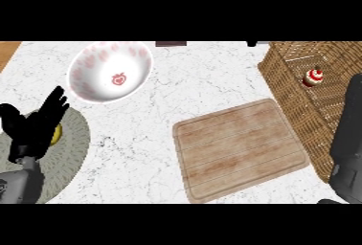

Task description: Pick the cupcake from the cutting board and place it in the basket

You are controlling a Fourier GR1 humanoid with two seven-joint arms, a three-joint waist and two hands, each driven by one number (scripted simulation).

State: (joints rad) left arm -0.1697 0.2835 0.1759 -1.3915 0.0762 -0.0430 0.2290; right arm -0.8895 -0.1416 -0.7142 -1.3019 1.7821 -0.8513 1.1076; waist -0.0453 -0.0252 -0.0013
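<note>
- The left hand is showing at the view's nine o'clock edge, fingers straight and pointing up toward one o'clock, thumb splayed toward ten o'clock, holding nothing.
- Its grey forearm is coming in from the lower left corner, over a round grey mat; a yellow thing is peeking out from behind the fingers, too hidden to identify.
- The right arm is running along the three o'clock edge as a dark grey forearm; its hand is lying out of view, so I cannot tell how its fingers are standing.
- The cupcake is sitting upright inside the basket, at two o'clock.
- The board is lying bare at centre, tilted, its right corner just beside the basket's wall.
- A bowl is standing at eleven o'clock, well apart from the board.
- Open counter is stretching between bowl, board and basket.
</note>
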